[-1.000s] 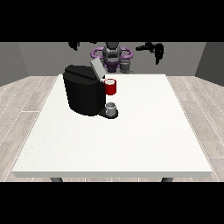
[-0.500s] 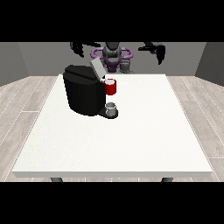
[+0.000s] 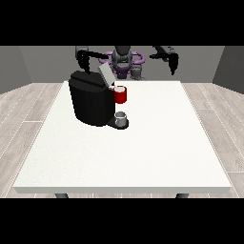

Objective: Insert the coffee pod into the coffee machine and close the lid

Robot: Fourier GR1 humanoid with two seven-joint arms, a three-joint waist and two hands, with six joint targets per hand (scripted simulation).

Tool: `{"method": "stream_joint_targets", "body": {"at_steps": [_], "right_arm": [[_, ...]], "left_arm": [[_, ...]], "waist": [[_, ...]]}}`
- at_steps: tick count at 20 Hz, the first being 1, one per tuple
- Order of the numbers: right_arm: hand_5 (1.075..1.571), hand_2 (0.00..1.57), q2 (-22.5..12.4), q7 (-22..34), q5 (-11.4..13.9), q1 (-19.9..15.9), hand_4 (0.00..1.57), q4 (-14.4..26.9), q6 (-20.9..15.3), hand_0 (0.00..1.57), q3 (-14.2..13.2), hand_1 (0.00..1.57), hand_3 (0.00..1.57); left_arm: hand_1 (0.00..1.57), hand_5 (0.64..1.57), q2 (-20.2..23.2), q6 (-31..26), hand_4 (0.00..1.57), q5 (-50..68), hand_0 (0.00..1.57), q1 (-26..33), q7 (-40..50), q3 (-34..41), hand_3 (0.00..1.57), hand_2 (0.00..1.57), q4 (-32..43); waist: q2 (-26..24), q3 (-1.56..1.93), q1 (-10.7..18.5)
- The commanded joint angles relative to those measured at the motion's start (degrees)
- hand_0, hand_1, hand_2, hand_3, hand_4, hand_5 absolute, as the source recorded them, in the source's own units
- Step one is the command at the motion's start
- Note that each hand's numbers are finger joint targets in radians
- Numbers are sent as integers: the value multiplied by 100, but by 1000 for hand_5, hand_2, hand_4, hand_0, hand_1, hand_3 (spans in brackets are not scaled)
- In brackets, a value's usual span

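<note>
A black coffee machine (image 3: 90,102) stands on the white table (image 3: 143,143) at the back left, its grey lid (image 3: 105,75) tilted up and open. A red pod holder (image 3: 120,94) sticks out at its front, with a small grey cup (image 3: 121,117) on the base below it. No separate coffee pod shows anywhere. The hand at the view's left (image 3: 85,61) hangs above the machine's back, clear of the lid. The hand at the view's right (image 3: 174,63) hangs raised over the table's far right edge, fingers pointing down, holding nothing that I can see.
The robot's grey and purple torso (image 3: 125,62) stands behind the table's far edge. The table stretches wide in front of and to the right of the machine. Wooden floor surrounds it.
The hand at the view's right has moved slightly inward and down. The hand at the view's left has moved down to just above the machine's back; the machine looks unchanged.
</note>
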Motion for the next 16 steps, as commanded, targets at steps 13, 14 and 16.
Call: {"method": "stream_joint_targets", "body": {"at_steps": [13, 14, 16], "right_arm": [[1571, 0, 56, -46, 363, -1053, 0, 888, -131, 0, -38, 0, 0], [1571, 0, 103, -290, 405, -1097, 40, 967, -50, 0, 41, 0, 0], [1571, 0, 370, -18, 508, -1078, 0, 853, -184, 0, 265, 0, 0]], "left_arm": [[0, 1571, 206, 185, 0, 318, 0, 438, 326, -235, 0, 0, -1006], [0, 1571, 110, 326, 0, 210, 0, 353, 151, -300, 0, 0, -952], [0, 1571, 333, 342, 0, 416, 0, 116, 482, -43, 0, 0, -872]], "waist": [[471, -1, 8], [674, -1, 6], [520, -1, -153]]}}
